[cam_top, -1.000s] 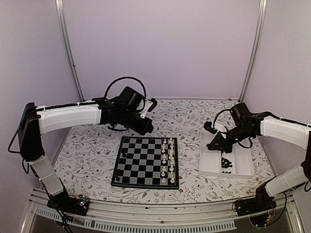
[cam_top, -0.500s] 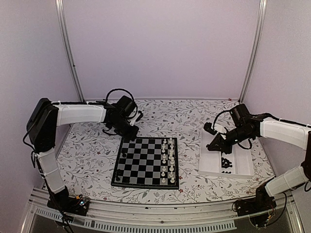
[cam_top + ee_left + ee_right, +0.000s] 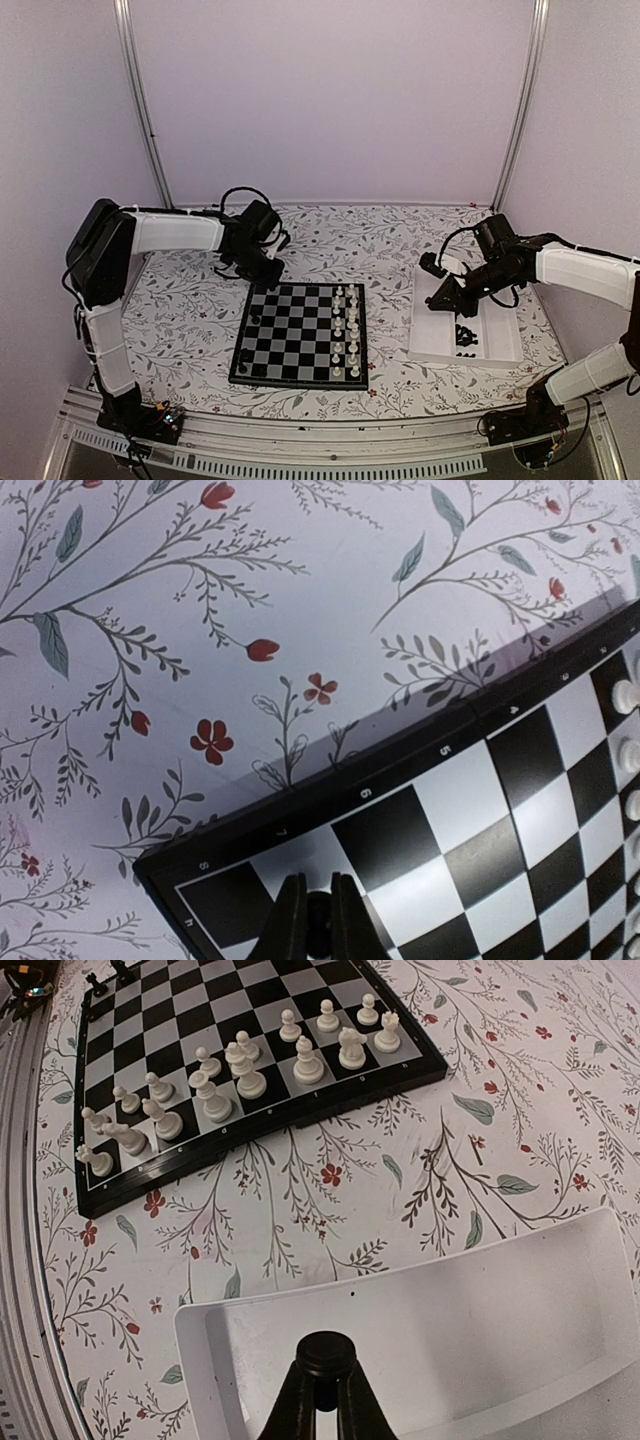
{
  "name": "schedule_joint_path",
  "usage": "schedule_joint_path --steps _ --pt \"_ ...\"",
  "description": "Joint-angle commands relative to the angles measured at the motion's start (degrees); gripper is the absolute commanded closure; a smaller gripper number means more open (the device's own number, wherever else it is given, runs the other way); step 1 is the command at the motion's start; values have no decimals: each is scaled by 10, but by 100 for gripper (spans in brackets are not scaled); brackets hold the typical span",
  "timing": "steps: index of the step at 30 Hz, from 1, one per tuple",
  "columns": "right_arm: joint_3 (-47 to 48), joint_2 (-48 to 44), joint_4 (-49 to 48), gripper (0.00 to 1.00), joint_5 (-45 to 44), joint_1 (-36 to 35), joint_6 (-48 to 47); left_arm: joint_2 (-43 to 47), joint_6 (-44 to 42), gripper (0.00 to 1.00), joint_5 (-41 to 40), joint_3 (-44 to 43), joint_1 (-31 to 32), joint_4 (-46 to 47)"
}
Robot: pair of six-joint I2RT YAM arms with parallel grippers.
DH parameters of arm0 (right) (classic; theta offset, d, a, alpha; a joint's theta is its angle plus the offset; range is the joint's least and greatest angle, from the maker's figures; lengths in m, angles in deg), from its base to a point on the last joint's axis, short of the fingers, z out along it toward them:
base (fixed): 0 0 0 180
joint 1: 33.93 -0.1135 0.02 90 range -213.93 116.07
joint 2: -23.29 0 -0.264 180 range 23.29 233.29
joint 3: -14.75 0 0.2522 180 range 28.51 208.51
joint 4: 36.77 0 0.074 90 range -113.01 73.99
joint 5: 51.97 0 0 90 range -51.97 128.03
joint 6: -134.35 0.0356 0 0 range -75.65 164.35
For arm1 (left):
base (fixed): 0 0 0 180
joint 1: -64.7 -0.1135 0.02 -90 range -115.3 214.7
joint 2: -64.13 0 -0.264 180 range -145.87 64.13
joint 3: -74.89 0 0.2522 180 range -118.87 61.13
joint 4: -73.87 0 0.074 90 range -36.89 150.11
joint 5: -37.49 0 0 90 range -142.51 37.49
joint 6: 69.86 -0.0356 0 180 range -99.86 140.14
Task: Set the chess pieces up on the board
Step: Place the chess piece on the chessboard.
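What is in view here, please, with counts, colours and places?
Board: one, black and grey checks, table centre.
White pieces: about sixteen, white, board's right side.
Black pieces: two at least, black, board's left edge; a cluster in the tray.
Tray: one, white, right of board.
Table cover: one, pale floral, under everything.
Left gripper: one, black, shut on a dark piece over board's far-left corner.
Right gripper: one, black, shut on a round-topped piece above tray.

top: above-behind, whole table [image 3: 190,310] | left wrist: close, board [image 3: 480,800] corner | right wrist: seemingly higher, tray [image 3: 480,1330]; board shared
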Motion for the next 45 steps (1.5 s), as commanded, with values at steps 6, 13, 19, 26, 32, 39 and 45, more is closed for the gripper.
schedule_joint_path --steps 6,13,19,26,32,39,45 --pt "-6 -8 -7 98 -5 1 0 -29 6 100 -6 -21 -14 13" --pt "-6 -7 -7 98 -5 -3 0 -27 8 78 -4 -22 -14 12" --pt "4 -21 -2 98 -8 -3 -3 38 -1 67 0 -20 1 14" --pt "87 -22 74 99 91 -17 -12 149 -32 66 91 17 113 114" --pt "167 12 117 99 99 -66 -14 162 78 66 217 51 165 250" --pt "212 29 140 99 80 -104 -14 143 172 64 309 67 169 362" --pt "223 36 140 99 80 -114 -13 117 202 63 351 57 178 402"
